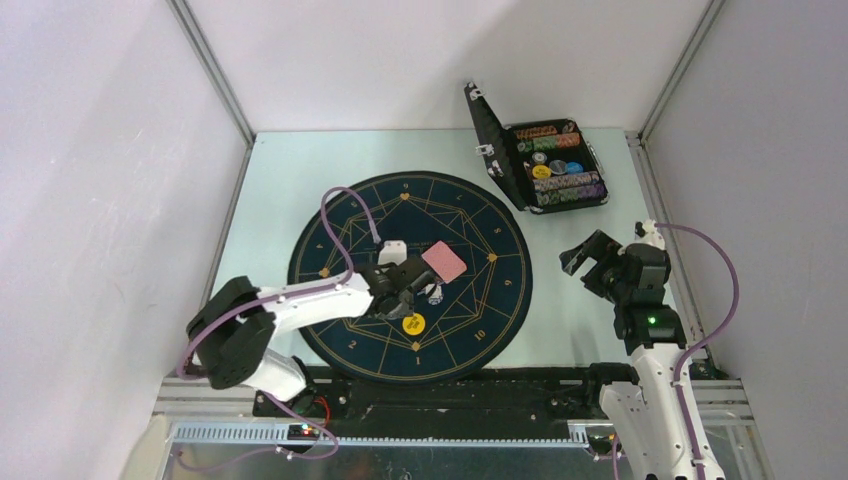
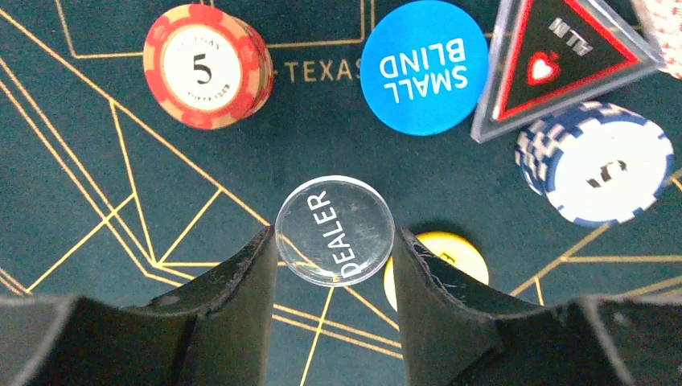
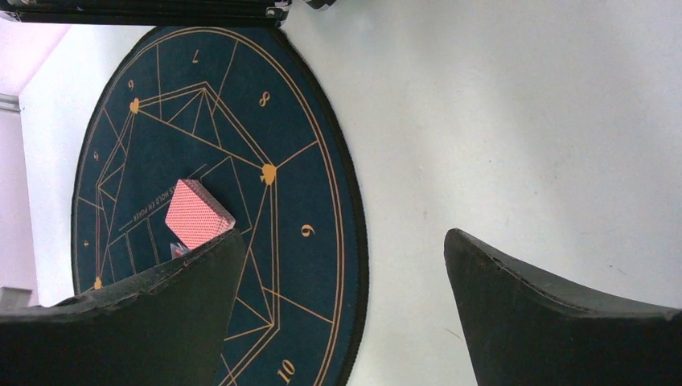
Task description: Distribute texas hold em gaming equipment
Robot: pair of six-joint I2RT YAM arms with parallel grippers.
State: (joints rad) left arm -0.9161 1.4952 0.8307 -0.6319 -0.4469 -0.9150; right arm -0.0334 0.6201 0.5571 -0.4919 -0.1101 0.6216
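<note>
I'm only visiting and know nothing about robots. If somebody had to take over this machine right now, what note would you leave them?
Left gripper: jaws closed on the clear dealer disc, over the mat.
Right gripper: jaws open and empty, over the table beside the mat.
Bunched near the mat's middle: red chips, blue disc, triangular marker, blue-and-white chips, yellow disc, pack of cards.
Done: these pieces are out of the case, which is open with more chips inside.
Left, probably: place the dealer disc, spread the pieces out, deal the cards.
</note>
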